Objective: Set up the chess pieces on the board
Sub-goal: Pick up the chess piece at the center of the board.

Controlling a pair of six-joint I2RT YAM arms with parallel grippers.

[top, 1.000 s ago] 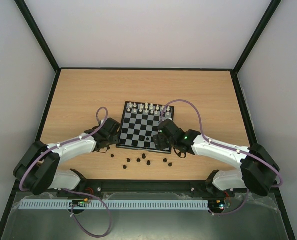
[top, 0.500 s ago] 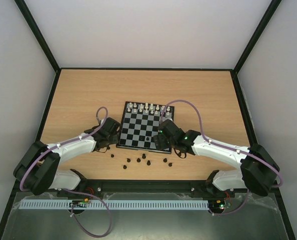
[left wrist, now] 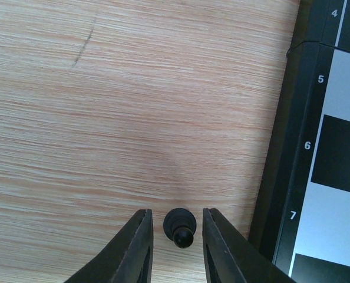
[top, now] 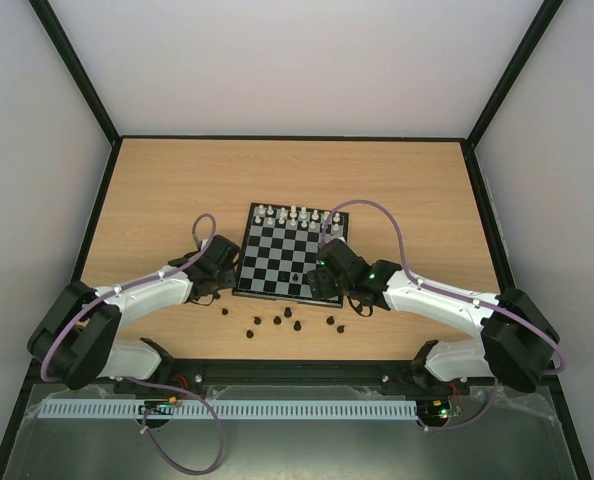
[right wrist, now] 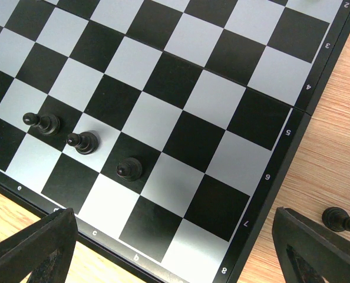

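A small black pawn point(left wrist: 180, 227) stands upright on the wood just left of the board point(left wrist: 334, 159). My left gripper point(left wrist: 176, 217) straddles it, open only narrowly, with a gap showing on each side of the pawn. My right gripper point(right wrist: 172, 236) hangs wide open over the board's near right corner point(right wrist: 181, 88), holding nothing. Three black pawns point(right wrist: 83, 142) stand in a row on the board, and one more pawn point(right wrist: 339, 219) sits on the table beside the right finger. In the top view both grippers, left point(top: 225, 262) and right point(top: 327, 275), flank the board point(top: 277, 262).
Several loose black pieces point(top: 277, 321) lie scattered on the table between the board's near edge and the arm bases. White pieces point(top: 295, 214) line the board's far rows. Pale walls enclose the wooden table point(top: 157, 200).
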